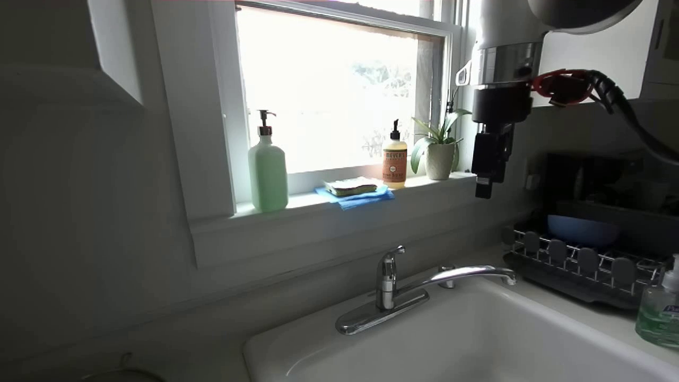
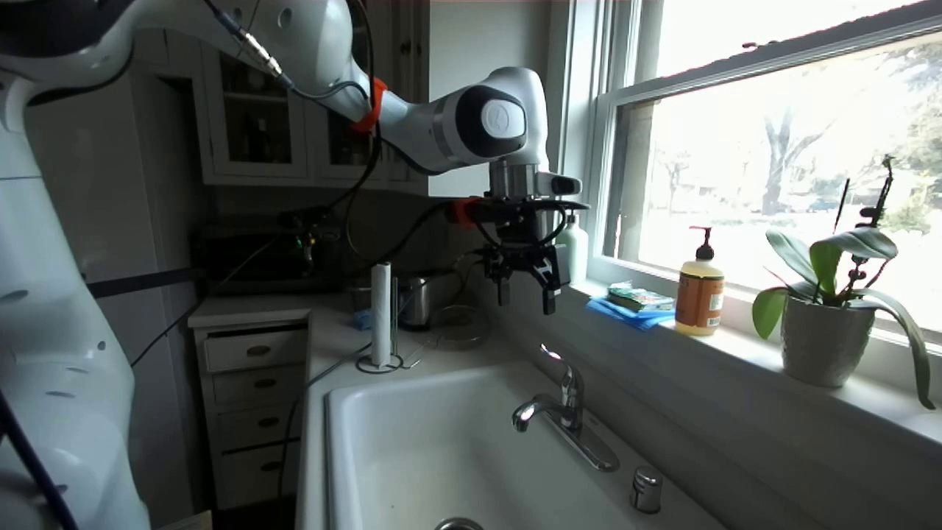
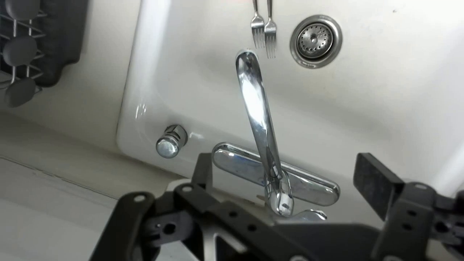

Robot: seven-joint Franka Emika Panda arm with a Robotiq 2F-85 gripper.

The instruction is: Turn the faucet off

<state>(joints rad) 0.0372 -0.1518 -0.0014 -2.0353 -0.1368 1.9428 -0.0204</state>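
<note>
A bright window [image 2: 780, 147] spreads to the right of the pincer [image 2: 526, 298] in an exterior view, and a white sink [image 2: 412, 442] lies below that pincer. From the left, the white arm [image 2: 55, 309] rises well apart from the pincer and reaches across to it; a slim white roll [image 2: 380, 316] stands lower, also left of it, on the counter [image 2: 333, 335]. The pincer points down, its two fingers [image 3: 375, 183] set wide apart. The chrome faucet [image 2: 572, 390] sits below it, and in the wrist view its base shows between the fingers. Just right of the pincer, partly hidden by it, is a green bottle [image 2: 578, 250]; farther right, on the sill [image 2: 747, 338], come a sponge [image 2: 640, 297] on a blue cloth [image 2: 625, 315], an orange-labelled soap bottle [image 2: 695, 298] and a potted plant [image 2: 828, 331].
</note>
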